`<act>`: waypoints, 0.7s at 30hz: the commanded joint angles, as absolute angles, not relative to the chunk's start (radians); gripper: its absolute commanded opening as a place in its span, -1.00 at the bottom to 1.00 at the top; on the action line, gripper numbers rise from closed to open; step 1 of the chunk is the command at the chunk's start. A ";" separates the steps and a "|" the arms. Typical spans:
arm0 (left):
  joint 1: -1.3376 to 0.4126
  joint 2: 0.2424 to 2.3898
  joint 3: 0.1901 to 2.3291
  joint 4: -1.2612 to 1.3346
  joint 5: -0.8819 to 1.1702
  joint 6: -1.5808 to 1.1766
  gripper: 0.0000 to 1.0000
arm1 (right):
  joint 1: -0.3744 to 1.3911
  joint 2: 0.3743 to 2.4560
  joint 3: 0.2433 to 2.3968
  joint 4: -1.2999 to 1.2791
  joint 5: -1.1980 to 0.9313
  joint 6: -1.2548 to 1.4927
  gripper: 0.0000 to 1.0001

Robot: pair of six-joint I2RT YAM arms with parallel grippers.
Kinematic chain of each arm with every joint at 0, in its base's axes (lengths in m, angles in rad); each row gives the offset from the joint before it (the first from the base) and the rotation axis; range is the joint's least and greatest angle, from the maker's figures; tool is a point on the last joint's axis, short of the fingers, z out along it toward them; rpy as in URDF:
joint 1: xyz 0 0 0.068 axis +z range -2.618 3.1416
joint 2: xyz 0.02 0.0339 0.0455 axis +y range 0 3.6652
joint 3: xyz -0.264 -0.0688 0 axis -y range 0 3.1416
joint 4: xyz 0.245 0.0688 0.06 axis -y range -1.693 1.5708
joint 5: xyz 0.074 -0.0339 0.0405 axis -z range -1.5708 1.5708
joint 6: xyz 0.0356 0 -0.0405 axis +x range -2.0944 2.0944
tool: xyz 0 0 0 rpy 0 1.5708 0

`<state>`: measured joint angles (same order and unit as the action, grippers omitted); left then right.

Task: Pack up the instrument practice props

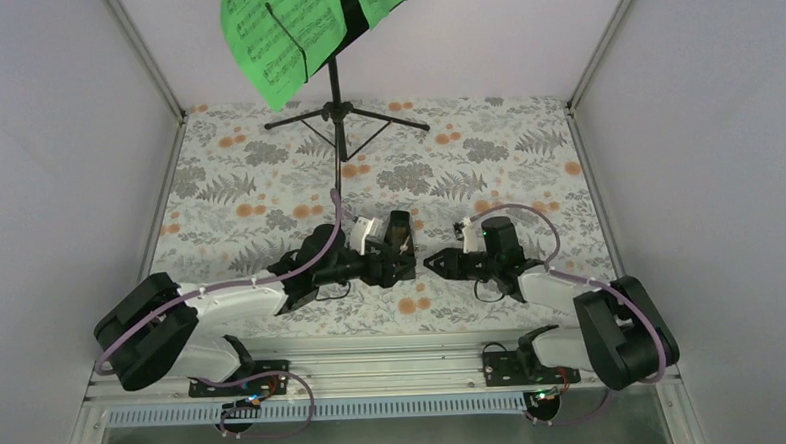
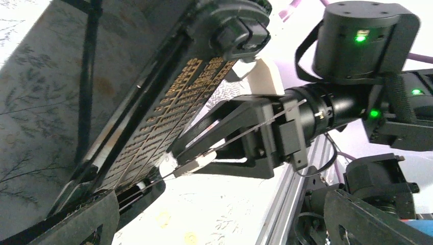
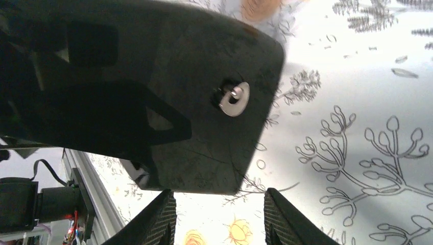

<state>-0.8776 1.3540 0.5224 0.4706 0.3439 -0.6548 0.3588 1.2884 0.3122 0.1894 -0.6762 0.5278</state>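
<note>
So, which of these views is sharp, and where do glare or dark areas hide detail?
Top external: even light and sharp, but the stand is cut off at the upper edge. Left wrist: the metronome is very close, and its glossy side mirrors the leaf cloth, which looks washed out. Right wrist: the metronome's base is a dark, slightly soft mass, and the cloth beyond is overexposed.

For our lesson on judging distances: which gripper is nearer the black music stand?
Left. The left gripper lies on the near side of the music stand, slightly right of its pole; the right gripper sits farther right, beyond the metronome.
</note>
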 commanded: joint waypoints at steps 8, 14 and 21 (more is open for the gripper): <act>-0.864 1.160 0.503 0.286 0.218 -0.590 1.00 | 0.369 1.016 0.301 0.141 -0.517 0.536 -0.02; -0.837 1.129 0.479 0.322 0.267 -0.579 1.00 | 0.407 0.877 0.284 0.163 -0.549 0.495 0.26; -0.791 1.022 0.586 0.154 0.213 -0.532 1.00 | 0.461 0.721 0.276 0.249 -0.547 0.368 1.00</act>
<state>-0.8185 1.0885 0.4938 0.2668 0.2615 -0.5793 0.4408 0.7734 0.2810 0.1703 -0.5533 0.4686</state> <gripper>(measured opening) 1.000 0.927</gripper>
